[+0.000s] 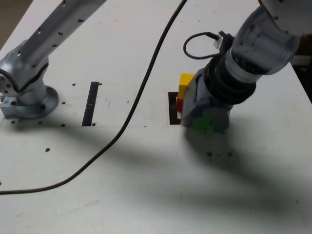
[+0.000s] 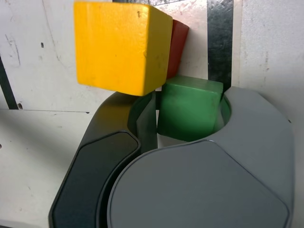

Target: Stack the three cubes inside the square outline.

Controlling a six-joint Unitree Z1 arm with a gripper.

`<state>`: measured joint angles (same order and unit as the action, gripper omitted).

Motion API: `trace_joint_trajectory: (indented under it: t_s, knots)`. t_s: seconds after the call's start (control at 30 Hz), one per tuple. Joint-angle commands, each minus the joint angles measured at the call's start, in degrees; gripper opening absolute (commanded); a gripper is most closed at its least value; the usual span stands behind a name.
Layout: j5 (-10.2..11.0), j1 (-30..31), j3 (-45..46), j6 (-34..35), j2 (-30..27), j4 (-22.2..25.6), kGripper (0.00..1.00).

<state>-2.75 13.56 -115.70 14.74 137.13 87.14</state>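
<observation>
The yellow cube point(image 1: 186, 84) point(image 2: 118, 45) sits on the red cube point(image 1: 179, 104) point(image 2: 176, 47), both within the black tape square outline point(image 1: 172, 107) point(image 2: 219, 42). My gripper point(image 1: 203, 120) point(image 2: 187, 99) is low over the table, just to the exterior view's right of that pair. The green cube point(image 1: 204, 122) point(image 2: 190, 107) lies in the hollow between the two jaws, which press on its sides. Most of the outline and the red cube are hidden behind the gripper and the yellow cube.
A straight black tape strip point(image 1: 90, 103) lies toward the exterior view's left. The arm's base point(image 1: 24, 92) is bolted at the far left. A black cable point(image 1: 141, 92) trails across the white table point(image 1: 156, 195) from the top to the lower left.
</observation>
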Motion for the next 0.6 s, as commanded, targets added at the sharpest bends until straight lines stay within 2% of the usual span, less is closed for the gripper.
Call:
trace_joint_trajectory:
  t_s: [0.0, 0.17, 0.37, 0.57]
  knots:
    - [-0.3, -0.1, -0.3, 0.4, 0.4, 0.4, 0.22]
    - [-0.7, -0.1, -0.8, 0.6, 0.0, 0.8, 0.17]
    - [-1.8, 0.1, -0.8, 0.9, -2.2, 2.5, 0.17]
    - [-2.7, 1.3, -0.8, 1.5, -6.9, 4.8, 0.17]
